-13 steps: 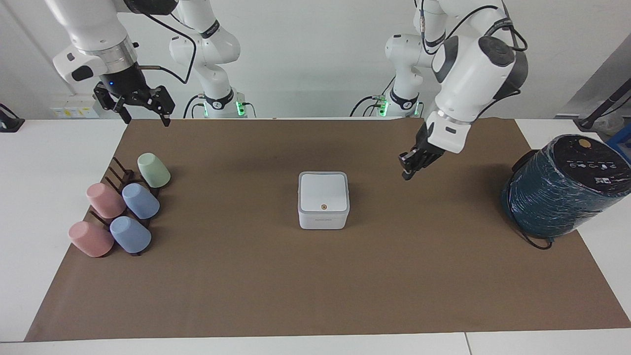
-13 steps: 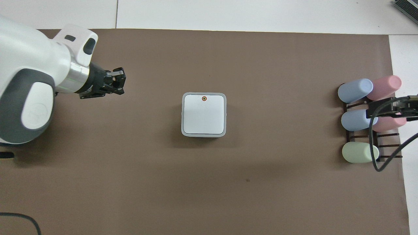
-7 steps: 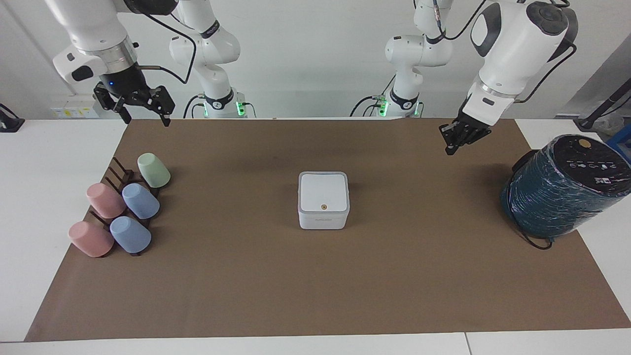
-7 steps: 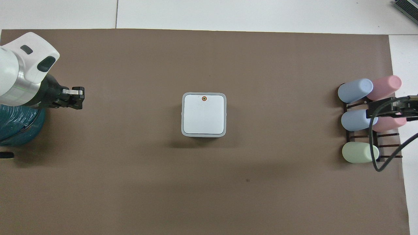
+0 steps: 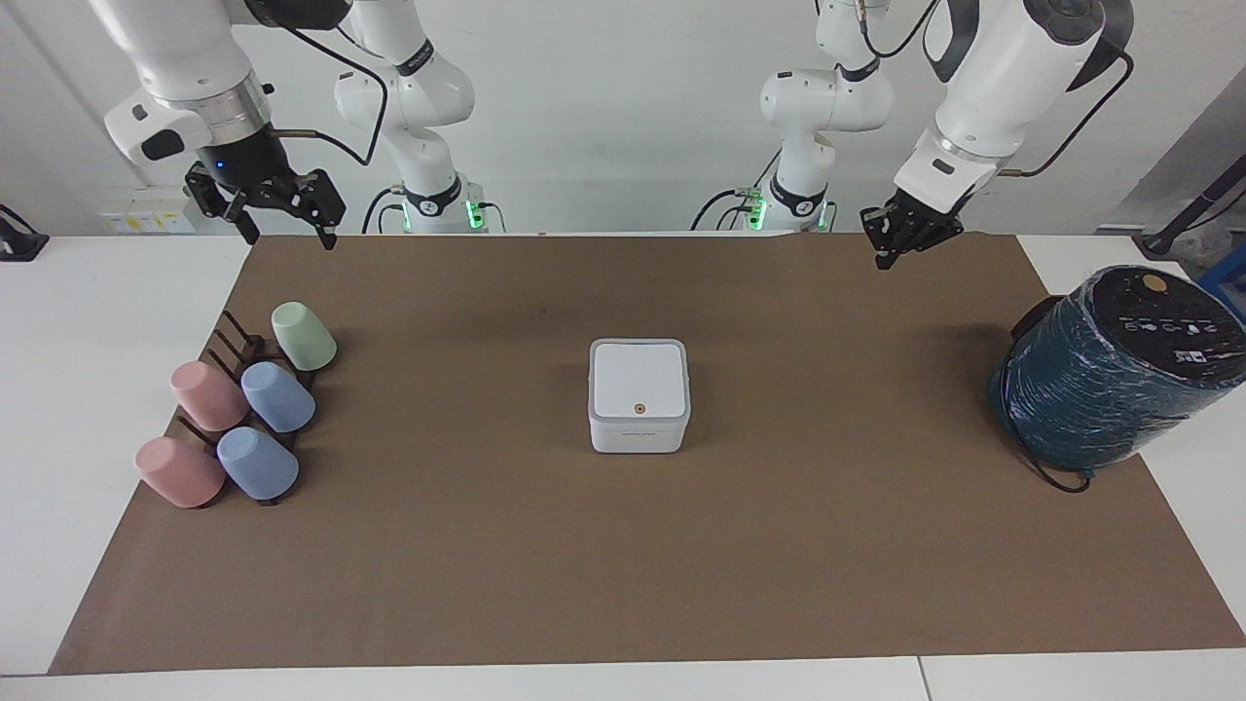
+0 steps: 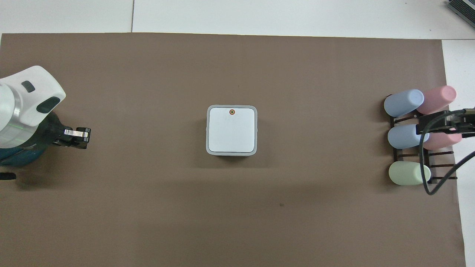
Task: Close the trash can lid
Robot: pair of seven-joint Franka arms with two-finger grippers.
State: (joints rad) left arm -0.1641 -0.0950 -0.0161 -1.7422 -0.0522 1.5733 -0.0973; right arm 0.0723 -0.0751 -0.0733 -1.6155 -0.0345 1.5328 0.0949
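Observation:
The white square trash can [image 5: 638, 434] stands in the middle of the brown mat. Its lid [image 5: 638, 378] lies flat and shut on it, orange dot up; the overhead view shows the lid [image 6: 232, 130] flush inside the can's rim [image 6: 207, 129]. My left gripper [image 5: 884, 255] is open and empty, raised over the mat's edge nearest the robots, well apart from the can; in the overhead view it [image 6: 82, 133] is toward the left arm's end. My right gripper [image 5: 290, 239] is open and empty, and waits raised over the mat's corner above the cup rack.
A dark teal wrapped cylinder [image 5: 1110, 375] with a black top stands at the left arm's end of the mat. A dark rack with several pastel cups [image 5: 243, 414] lies at the right arm's end. A brown mat [image 5: 623, 565] covers the table.
My left gripper has risen and drawn back from beside the trash can toward the robots and the left arm's end. The lid stays flat. The right arm has not moved.

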